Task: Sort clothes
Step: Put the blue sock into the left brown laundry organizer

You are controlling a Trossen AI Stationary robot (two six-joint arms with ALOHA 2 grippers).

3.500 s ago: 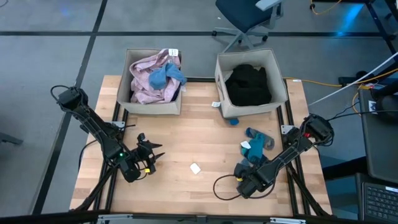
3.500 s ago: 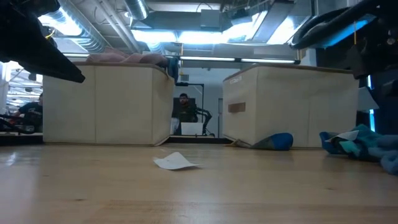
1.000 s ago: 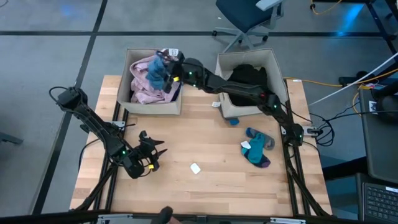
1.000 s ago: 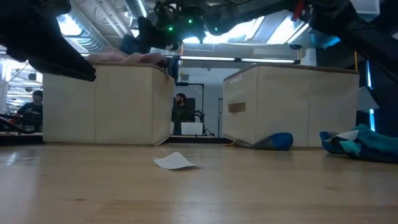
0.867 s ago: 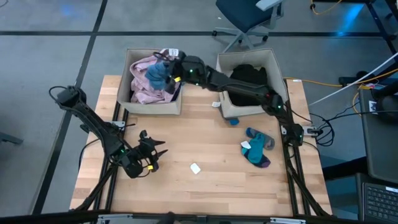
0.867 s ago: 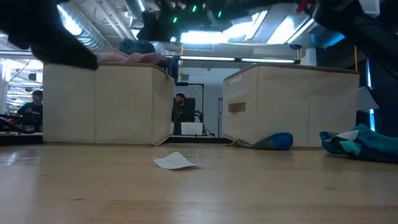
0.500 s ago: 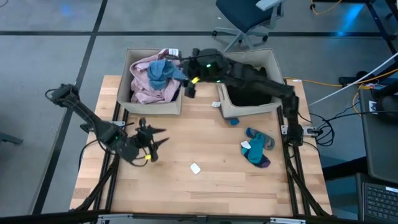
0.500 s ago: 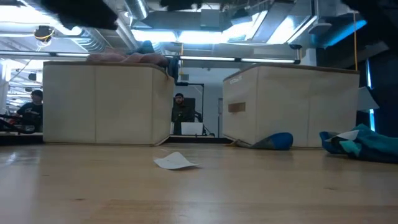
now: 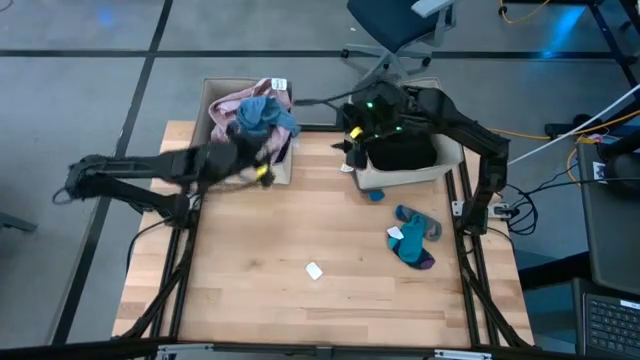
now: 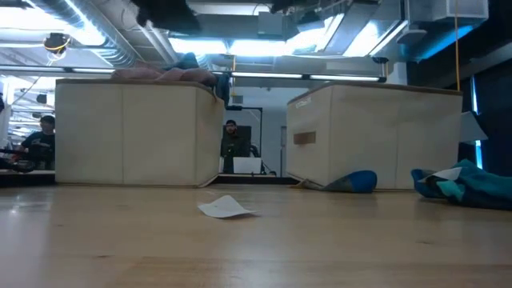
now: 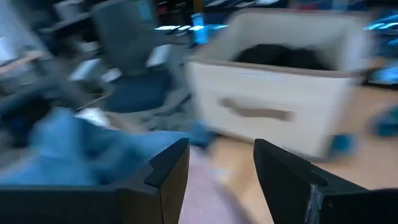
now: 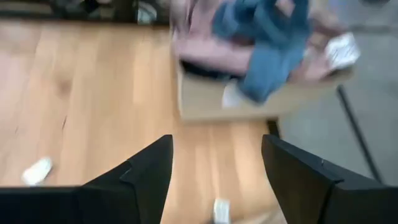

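On the far left of the table stands a beige bin (image 9: 280, 168), and the clothes in it are a soft pink heap (image 9: 232, 108) with a blue piece (image 9: 262, 117) lying crumpled on top. A second beige bin (image 9: 400, 178), to its right, holds a dark black garment (image 9: 402, 148). On the bare wood at the right, nearer than that bin, lie small teal socks (image 9: 412, 237) in a loose bunch, and a little blue bit (image 9: 376, 195) sits just beside the bin's near wall. A small white paper tag (image 9: 314, 270) rests near the middle of the table.

The left gripper (image 9: 262, 172) is at the near right corner of the pink bin, with its fingers (image 11: 169, 169) apart and nothing between them. The right gripper (image 9: 352, 138) is between the two bins, fingers (image 12: 149, 171) spread wide and empty.

A second ago the right gripper was over the pink bin with the blue piece; now it has pulled back to the right and the blue piece lies in the bin. The left arm was low and near on the table's left side; it has swung up to the far bin.
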